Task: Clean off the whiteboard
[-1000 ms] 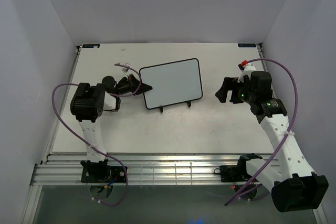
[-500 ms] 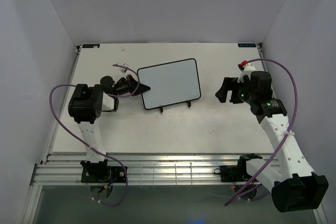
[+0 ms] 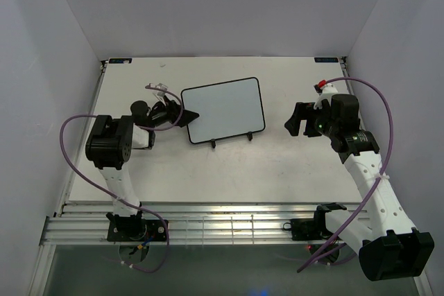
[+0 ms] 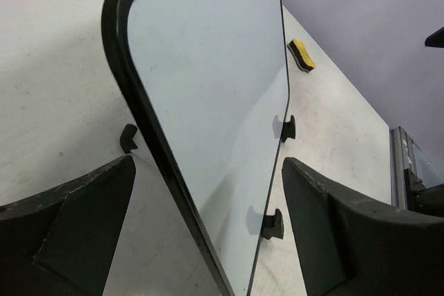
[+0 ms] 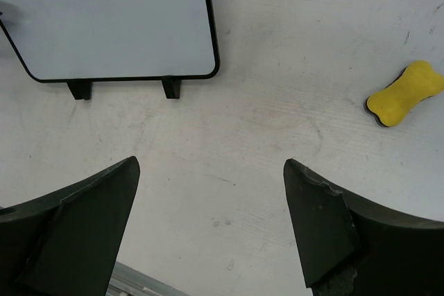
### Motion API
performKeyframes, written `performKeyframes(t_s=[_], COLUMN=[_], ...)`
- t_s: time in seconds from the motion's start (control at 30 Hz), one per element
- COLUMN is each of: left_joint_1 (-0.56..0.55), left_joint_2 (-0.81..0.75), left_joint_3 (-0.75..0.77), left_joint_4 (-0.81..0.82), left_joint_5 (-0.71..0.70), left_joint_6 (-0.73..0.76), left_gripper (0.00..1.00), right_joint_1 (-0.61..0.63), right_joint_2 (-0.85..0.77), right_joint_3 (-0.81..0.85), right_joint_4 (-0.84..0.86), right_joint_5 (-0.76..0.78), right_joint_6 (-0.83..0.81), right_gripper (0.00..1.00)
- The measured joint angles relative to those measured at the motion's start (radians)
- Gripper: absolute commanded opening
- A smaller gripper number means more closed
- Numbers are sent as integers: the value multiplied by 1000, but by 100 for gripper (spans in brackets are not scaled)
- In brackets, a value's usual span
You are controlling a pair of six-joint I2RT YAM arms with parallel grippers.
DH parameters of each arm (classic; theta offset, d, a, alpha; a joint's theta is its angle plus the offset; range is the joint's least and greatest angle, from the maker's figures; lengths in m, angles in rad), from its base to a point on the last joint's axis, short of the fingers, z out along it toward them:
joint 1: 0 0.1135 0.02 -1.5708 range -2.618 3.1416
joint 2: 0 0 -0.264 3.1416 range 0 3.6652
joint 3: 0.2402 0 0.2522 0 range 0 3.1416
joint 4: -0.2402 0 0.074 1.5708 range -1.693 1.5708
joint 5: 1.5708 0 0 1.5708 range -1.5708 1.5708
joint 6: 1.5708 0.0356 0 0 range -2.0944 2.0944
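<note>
Whiteboard (image 3: 223,110) stood propped mid-surface (image 3: 277,164), tilted back, face blank in every view. Left claw (image 3: 189,115) gaped wide astride the board's left edge, apparently touching neither side. Right claw (image 3: 295,121) hung open and empty, well right of the board. Judged: erasing done, or nearly. Next move called for the left claw to back off without toppling the board. Only the wrist views showed the yellow eraser (image 5: 404,93), lying apart on the surface; overhead, the right arm hid it.

The whiteboard (image 3: 223,110) stands mid-counter (image 3: 277,171), nearer the far edge; the eraser (image 5: 404,93) lies on the counter to its right.
</note>
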Motion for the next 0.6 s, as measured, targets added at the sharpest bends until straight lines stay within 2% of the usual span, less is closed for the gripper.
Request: performKeyframes(t_s=[0.23, 0.4, 0.5, 0.6], left_joint_1=[-3, -5, -3, 0], left_joint_2=[-124, -330, -459, -562], left_joint_3=[-61, -119, -111, -47], left_joint_4=[-39, -187, -335, -554], left_joint_5=[-100, -326, -485, -660], left_joint_6=[21, 32, 32, 40], left_gripper=[98, 98, 98, 98], right_joint_1=[1, 5, 7, 8], right_joint_2=[0, 0, -2, -7], right_joint_3=[0, 0, 0, 0], right_joint_4=[0, 1, 1, 0], right_joint_5=[0, 19, 51, 84], right_joint_6=[-5, -7, -8, -8], right_gripper=[90, 90, 90, 90])
